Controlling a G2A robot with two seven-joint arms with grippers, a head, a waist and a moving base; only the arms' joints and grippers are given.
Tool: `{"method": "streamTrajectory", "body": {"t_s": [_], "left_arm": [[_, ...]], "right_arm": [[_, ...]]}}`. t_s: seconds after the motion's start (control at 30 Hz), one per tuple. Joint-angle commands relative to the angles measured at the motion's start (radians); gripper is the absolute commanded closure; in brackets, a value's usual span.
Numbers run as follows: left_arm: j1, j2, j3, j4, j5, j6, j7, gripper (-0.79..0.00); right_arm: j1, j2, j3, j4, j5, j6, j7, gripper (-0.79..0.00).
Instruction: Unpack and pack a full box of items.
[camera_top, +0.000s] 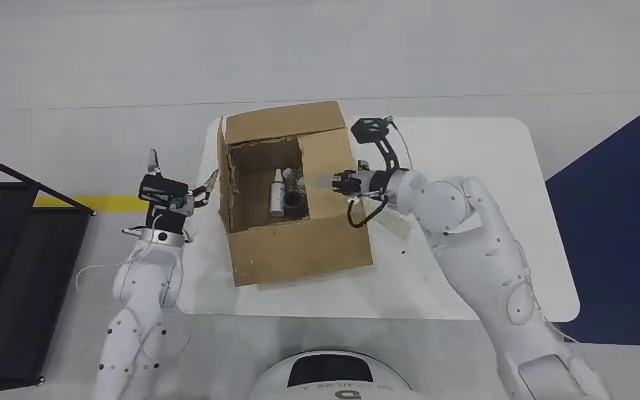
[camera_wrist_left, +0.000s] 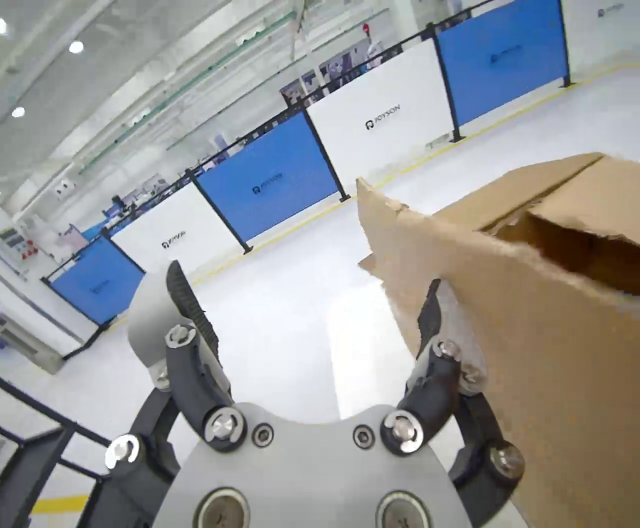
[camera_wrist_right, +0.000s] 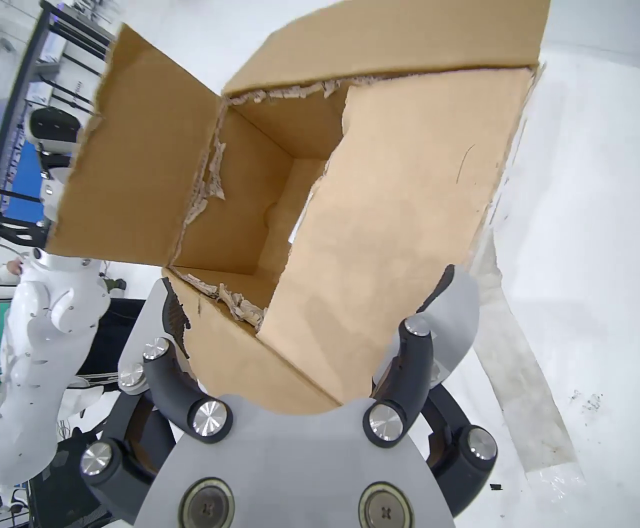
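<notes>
Cardboard box (camera_top: 300, 250) sat mid-frame on the white bench (camera_top: 470, 160), white bottle (camera_top: 277, 190) inside; left tool (camera_wrist_left: 302, 280) spread beside one flap, right tool (camera_wrist_right: 309, 284) spread around another.

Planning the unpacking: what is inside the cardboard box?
A white bottle and a dark round item lie in the cardboard box. Its inward-folded flap covers the right part of the inside.

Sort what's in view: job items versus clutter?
Job:
- box
- white bottle and dark item inside it
- left end effector and right end effector, both open at the box

Lying about:
- tape strip on the table
- black rack off to the table's side
</notes>
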Motion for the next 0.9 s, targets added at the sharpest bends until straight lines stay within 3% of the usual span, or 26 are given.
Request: {"method": "streamTrajectory", "body": {"t_s": [0.0,0.2,0.43,0.67,0.87], "left_arm": [[-0.022,-0.001,0.04,0.009,0.046,-0.004,-0.02,-0.785],[-0.06,0.0,0.101,0.068,0.167,0.0,-0.106,-0.785],[-0.065,0.005,0.128,0.028,0.27,-0.042,-0.199,-0.785],[-0.029,-0.006,0.091,-0.057,0.075,0.12,-0.15,-0.785],[-0.002,-0.006,0.041,-0.039,0.035,0.183,-0.148,-0.785]], "right_arm": [[-0.051,0.01,0.068,-0.043,0.029,-0.035,-0.013,-0.785],[-0.187,0.036,0.236,-0.126,0.091,-0.119,-0.037,-0.785],[-0.264,0.05,0.301,-0.163,0.123,-0.162,-0.046,-0.785],[-0.298,0.056,0.315,-0.194,0.123,-0.183,-0.058,-0.785],[-0.298,0.056,0.315,-0.194,0.123,-0.183,-0.058,-0.785]]}}
